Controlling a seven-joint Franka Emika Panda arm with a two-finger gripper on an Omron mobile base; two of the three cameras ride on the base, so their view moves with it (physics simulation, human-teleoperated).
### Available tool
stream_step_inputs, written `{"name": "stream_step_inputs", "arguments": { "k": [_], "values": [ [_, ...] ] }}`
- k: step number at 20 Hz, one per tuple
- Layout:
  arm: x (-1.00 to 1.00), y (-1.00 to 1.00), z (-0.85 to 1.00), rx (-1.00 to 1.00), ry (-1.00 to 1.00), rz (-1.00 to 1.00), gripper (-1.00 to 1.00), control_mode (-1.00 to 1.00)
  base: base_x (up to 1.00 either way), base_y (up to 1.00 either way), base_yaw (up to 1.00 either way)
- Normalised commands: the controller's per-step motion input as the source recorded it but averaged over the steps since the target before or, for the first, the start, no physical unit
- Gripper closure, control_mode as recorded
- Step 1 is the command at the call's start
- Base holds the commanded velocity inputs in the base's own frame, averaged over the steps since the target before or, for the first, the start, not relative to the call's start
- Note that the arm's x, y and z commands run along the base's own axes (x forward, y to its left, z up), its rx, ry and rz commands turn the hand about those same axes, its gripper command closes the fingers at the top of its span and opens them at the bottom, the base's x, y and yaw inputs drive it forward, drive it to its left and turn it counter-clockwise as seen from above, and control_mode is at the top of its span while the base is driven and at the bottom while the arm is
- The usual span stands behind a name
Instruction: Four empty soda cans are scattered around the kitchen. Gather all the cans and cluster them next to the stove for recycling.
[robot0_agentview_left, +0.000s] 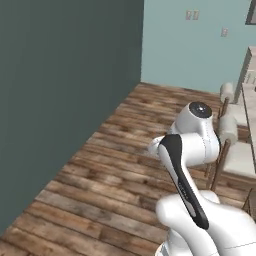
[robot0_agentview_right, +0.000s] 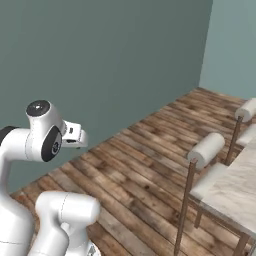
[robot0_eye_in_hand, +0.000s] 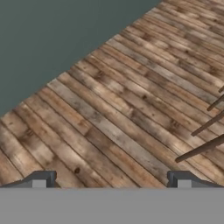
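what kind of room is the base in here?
Likely a home dining or kitchen corner: wood plank floor, teal walls, and a marbled table with cushioned chairs beside it. No cans or stove in these pictures.

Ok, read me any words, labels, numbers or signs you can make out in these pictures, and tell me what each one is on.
No readable text in any view.
Pale wall plates on the light teal wall: blank or too small to tell.
Dark panel on the arm: faint marks, too blurred to read.
Wood plank floor, chairs, marbled table and the open gripper: no writing.
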Motion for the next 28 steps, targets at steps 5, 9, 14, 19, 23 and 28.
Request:
{"name": "stream_step_inputs", "arguments": {
  "k": [5,9,14,19,23,28],
  "values": [
    [0.00,0.00,0.00,0.00,0.00,0.00,-1.00,1.00,0.17,0.13,-0.44],
    [0.00,0.00,0.00,0.00,0.00,0.00,-1.00,1.00,0.18,0.20,-0.44],
    [0.00,0.00,0.00,0.00,0.00,0.00,-1.00,1.00,0.22,0.24,-0.43],
    [0.00,0.00,0.00,0.00,0.00,0.00,-1.00,1.00,0.32,0.34,-0.39],
    [0.00,0.00,0.00,0.00,0.00,0.00,-1.00,1.00,0.25,0.54,-0.30],
    [0.00,0.00,0.00,0.00,0.00,0.00,-1.00,1.00,0.25,0.56,-0.28]
  ]
}}
